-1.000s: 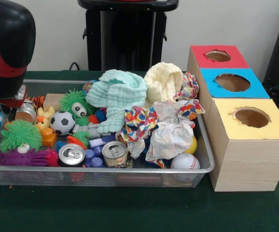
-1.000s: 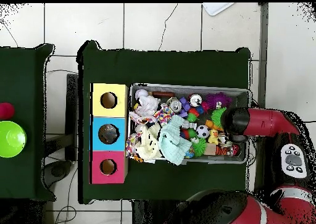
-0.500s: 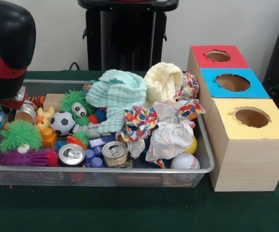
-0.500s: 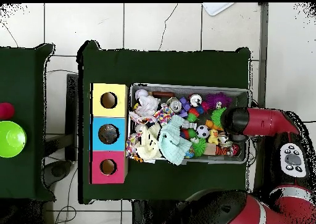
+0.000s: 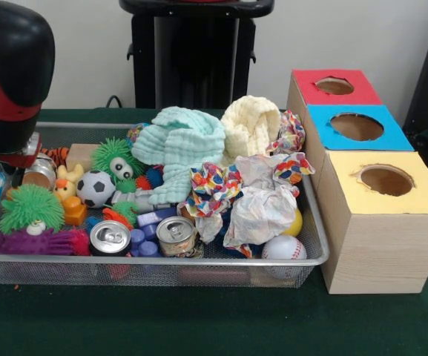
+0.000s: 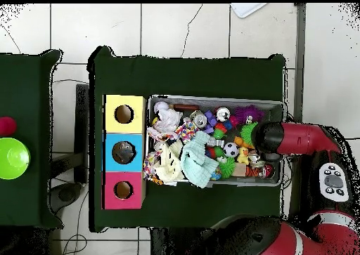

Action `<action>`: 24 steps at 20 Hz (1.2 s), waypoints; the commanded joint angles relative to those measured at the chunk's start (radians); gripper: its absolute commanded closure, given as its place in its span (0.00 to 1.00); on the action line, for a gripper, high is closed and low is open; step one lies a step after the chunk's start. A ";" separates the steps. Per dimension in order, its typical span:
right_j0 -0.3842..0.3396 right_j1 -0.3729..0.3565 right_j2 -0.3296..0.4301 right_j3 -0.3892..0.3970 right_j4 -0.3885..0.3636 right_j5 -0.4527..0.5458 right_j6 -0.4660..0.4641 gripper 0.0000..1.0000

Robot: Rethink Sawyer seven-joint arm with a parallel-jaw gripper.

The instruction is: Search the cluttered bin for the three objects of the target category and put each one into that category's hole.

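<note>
Arm (image 5: pixel 10 74) is held over bin (image 5: pixel 314 222) end w/ spiky toys; pincer state can't be told, hidden by wrist. Target category unclear; cans (image 5: pixel 110 238) sit at front. Approx. vertical descent is advised, w/ neighbours avoided.

The front camera sat low and close across the table from me, above the wire mesh bin (image 5: pixel 314 256) and facing my pedestal, so the bin filled most of its width and the three-hole sorting box (image 5: pixel 377 245) stood just right of the bin. The overhead camera hung high above and looked straight down, much farther off, taking in the whole green table (image 6: pixel 190 73) and tiled floor (image 6: pixel 91 27) around it; there the sorting box (image 6: pixel 107 154) lay left of the bin (image 6: pixel 214 99). Both views shared the bin, its clutter, the box and my arm (image 6: pixel 299 140) at the bin's end away from the box.
</note>
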 commanded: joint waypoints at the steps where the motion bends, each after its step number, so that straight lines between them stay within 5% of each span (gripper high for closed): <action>1: -0.007 0.059 0.056 -0.029 -0.090 -0.118 -0.085 1.00; 16: 0.012 0.029 0.038 -0.005 -0.088 -0.124 -0.068 1.00; 24: 0.022 -0.097 0.053 0.044 0.011 0.083 -0.131 1.00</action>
